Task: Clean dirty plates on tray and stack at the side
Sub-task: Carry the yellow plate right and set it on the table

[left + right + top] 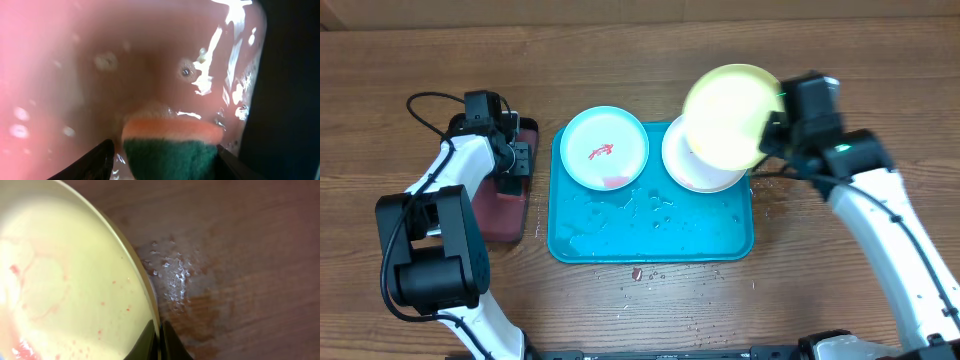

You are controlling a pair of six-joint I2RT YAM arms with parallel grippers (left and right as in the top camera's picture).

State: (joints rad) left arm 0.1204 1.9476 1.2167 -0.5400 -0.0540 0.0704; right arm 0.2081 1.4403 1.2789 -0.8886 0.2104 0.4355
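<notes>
1. Pinching the yellow-green plate (725, 115) at its right rim, the right end effector (160, 339) has its jaws narrowed onto the thin edge. The plate hangs tilted above the white plate (700, 180), which sits at the right end of the tray (650, 238).
2. Handling, as judged: light, stiff plastic. The wet, sauce-flecked face looks slippery. An edge pinch may let it swivel, so a deeper bite over the rim should hold better.
3. Light blue plate (605, 148) lies flat at the tray's left end with a red smear at centre. The rim is the only place to take hold.
4. Left end effector (162, 162) has its jaws part open around a sponge (172, 131), soft and soaked, in the small tray (500, 218) of pinkish liquid.
5. Droplets (172, 277) lie on the surface beside the lifted plate's edge.
</notes>
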